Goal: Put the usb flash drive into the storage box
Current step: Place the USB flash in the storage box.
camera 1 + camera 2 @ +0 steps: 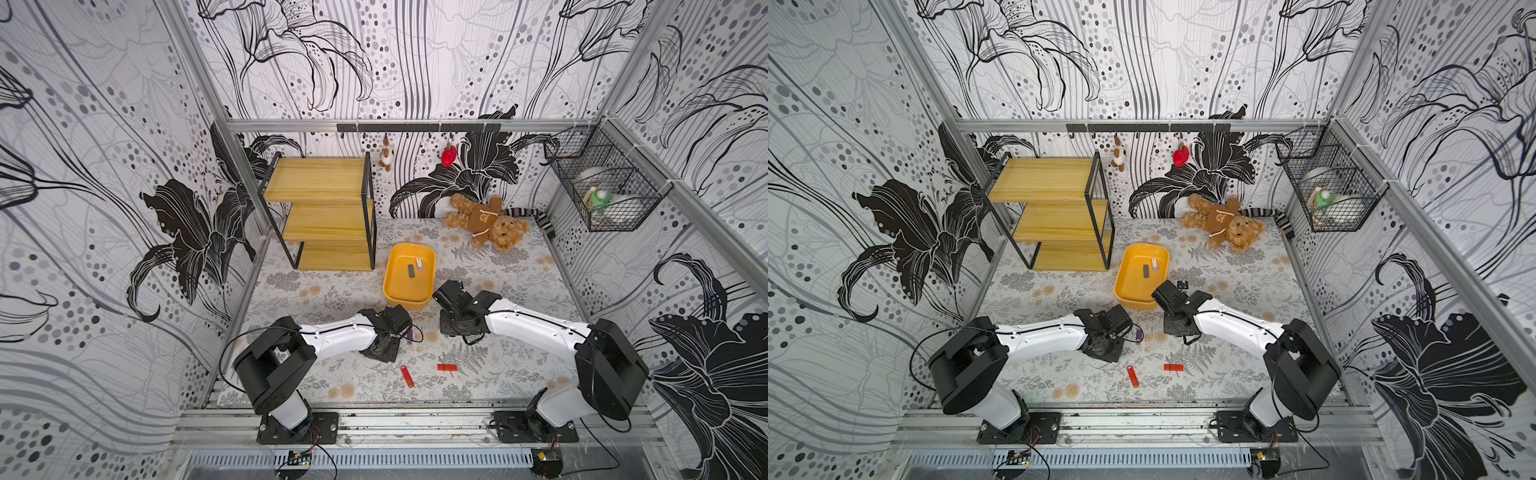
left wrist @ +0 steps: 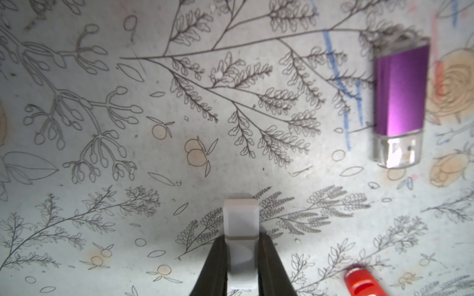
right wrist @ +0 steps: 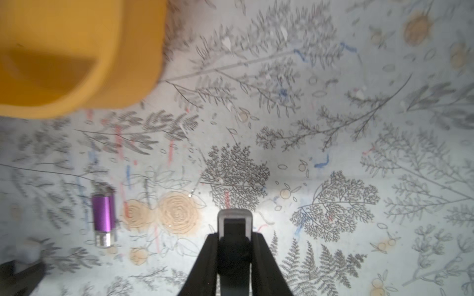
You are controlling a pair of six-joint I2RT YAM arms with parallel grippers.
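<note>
Two flash drives [image 1: 411, 271] already lie in the yellow storage box [image 1: 405, 302], while a purple flash drive [image 2: 400, 94] and two red flash drives [image 1: 407, 376] lie on the tabletop [image 1: 498, 374], so the job looks partly done. Only the wrist views show the left pincer [image 2: 240, 239] clamped on a white flash drive [image 2: 239, 217] and the right pincer [image 3: 234, 238] on a silver-edged flash drive [image 3: 234, 223]. The top views hide both grips but alone show the drives inside the box.

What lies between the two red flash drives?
Nothing: the table between the left red drive and the right red drive is bare, in both top views.
</note>
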